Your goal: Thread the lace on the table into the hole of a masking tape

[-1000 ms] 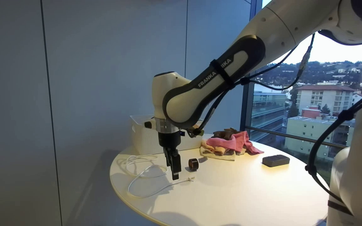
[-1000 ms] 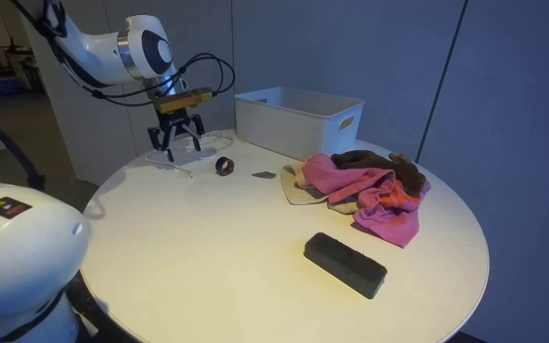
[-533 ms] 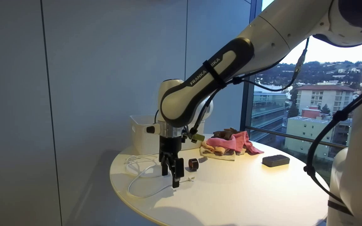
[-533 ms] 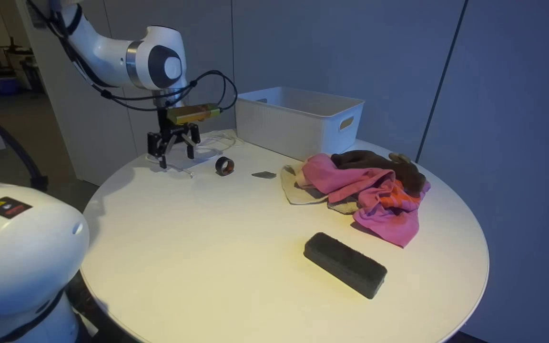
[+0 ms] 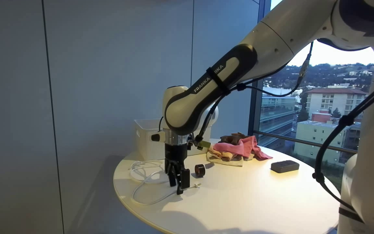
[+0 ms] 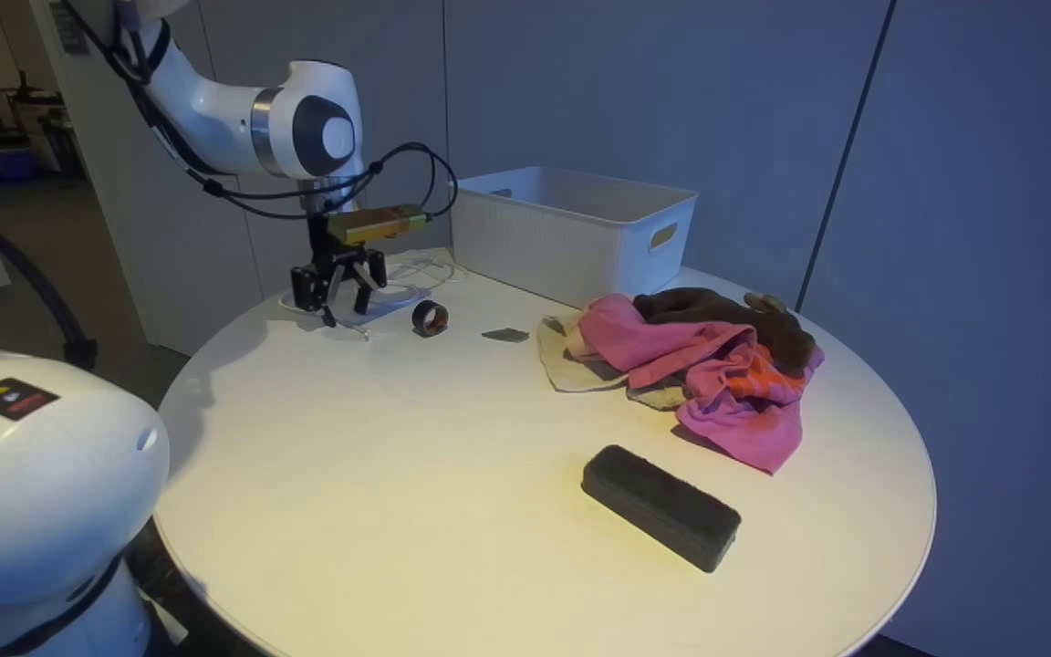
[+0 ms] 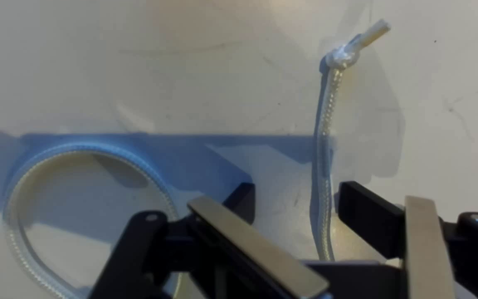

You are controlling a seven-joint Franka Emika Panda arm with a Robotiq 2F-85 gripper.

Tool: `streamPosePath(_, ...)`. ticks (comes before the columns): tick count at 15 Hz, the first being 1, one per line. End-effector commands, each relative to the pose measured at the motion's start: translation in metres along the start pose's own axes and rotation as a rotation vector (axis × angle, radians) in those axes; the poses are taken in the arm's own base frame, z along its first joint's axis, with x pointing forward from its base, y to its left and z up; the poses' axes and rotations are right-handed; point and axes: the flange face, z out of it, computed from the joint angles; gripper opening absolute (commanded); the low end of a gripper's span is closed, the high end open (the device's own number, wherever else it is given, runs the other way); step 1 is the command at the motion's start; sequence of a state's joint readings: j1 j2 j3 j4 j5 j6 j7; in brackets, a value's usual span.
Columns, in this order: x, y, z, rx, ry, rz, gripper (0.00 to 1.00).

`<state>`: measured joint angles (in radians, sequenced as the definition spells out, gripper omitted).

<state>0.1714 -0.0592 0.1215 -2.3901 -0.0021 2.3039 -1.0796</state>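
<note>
The white lace lies curled on the table, its knotted end pointing toward the tape. In the wrist view the lace runs between my fingers, with its knot beyond the fingertips. The masking tape roll is a small dark ring standing on its edge just past the lace end, and it also shows in an exterior view. It is out of the wrist view. My gripper is partly open and points down around the lace, which lies nearer the right finger. Both exterior views show the gripper low at the table.
A white bin stands at the back of the round table. A pile of pink and brown cloths lies beside it. A black block lies near the front. A small grey flat piece lies near the tape.
My gripper has come down to the table over the lace near its knotted end. Its fingers have drawn closer together. The lace and the tape have not visibly moved.
</note>
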Motion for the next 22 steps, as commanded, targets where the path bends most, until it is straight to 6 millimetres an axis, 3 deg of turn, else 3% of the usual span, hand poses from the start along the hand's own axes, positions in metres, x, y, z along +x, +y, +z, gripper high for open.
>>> streamPosePath(1,0.001,0.002,0.009,0.012,-0.008,-0.027,0.28)
streamPosePath(4,0.002,0.002,0.012,0.019,-0.008,-0.025,0.08)
streamPosePath(6,0.002,0.002,0.010,0.020,-0.014,-0.017,0.03)
streamPosePath(11,0.001,0.002,-0.016,-0.070,-0.069,-0.011,0.09)
streamPosePath(15,-0.001,0.008,-0.031,-0.141,-0.131,-0.026,0.08)
streamPosePath(22,-0.004,0.022,-0.027,-0.167,-0.175,-0.065,0.08)
